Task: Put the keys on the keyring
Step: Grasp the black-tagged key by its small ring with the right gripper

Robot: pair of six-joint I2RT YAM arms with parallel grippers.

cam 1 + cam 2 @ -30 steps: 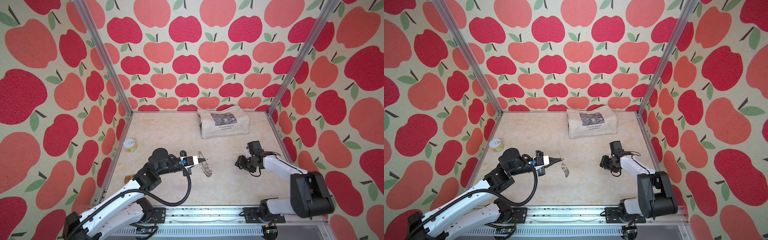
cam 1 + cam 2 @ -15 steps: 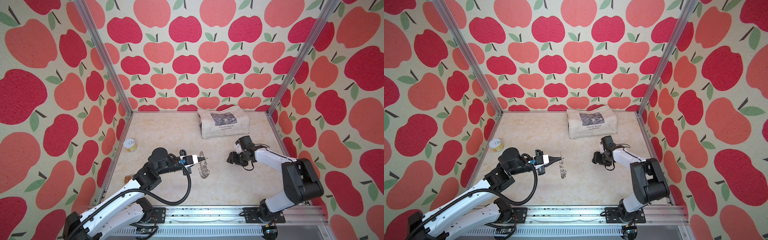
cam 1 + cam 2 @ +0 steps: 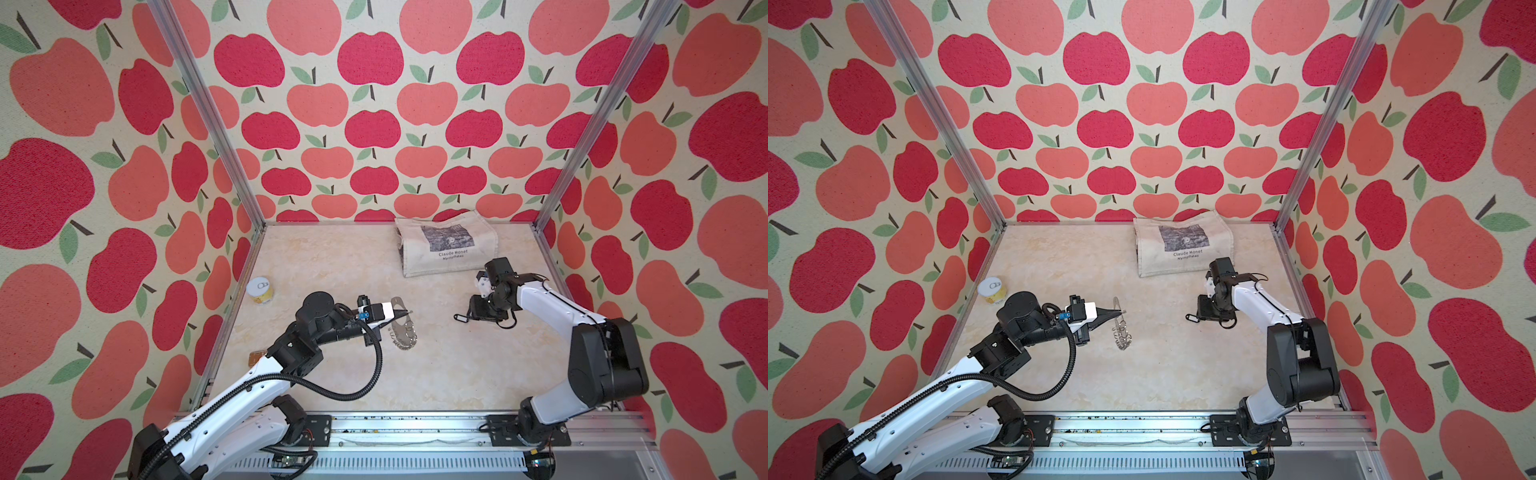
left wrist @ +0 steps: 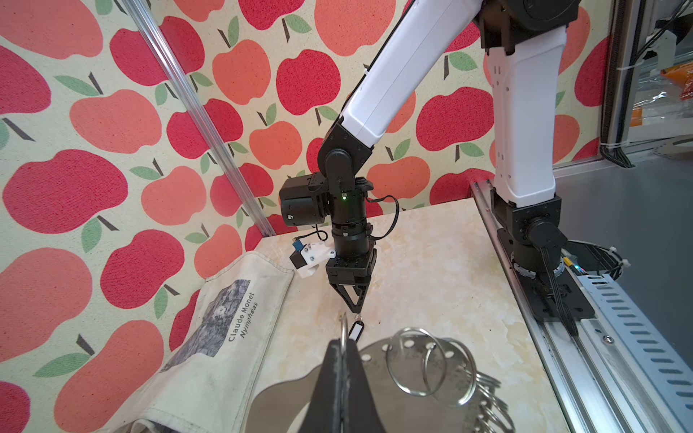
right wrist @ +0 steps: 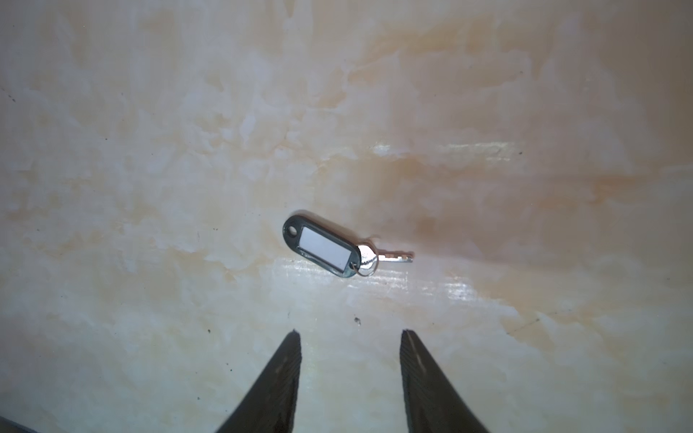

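silver key on a black-framed oblong tag (image 5: 330, 249) lies flat on the cream marbled surface (image 5: 150, 150), just ahead of the right jaws, which stand apart, empty. left jaws are clamped on the grey ring-fringed crescent plate (image 4: 375, 365). closing off-centre may flick the thin tag away.

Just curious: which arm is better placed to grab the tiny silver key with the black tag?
Right. The right gripper hangs open just above the tiny silver key with black-framed tag; the left gripper is shut on the ring-fringed grey metal plate.
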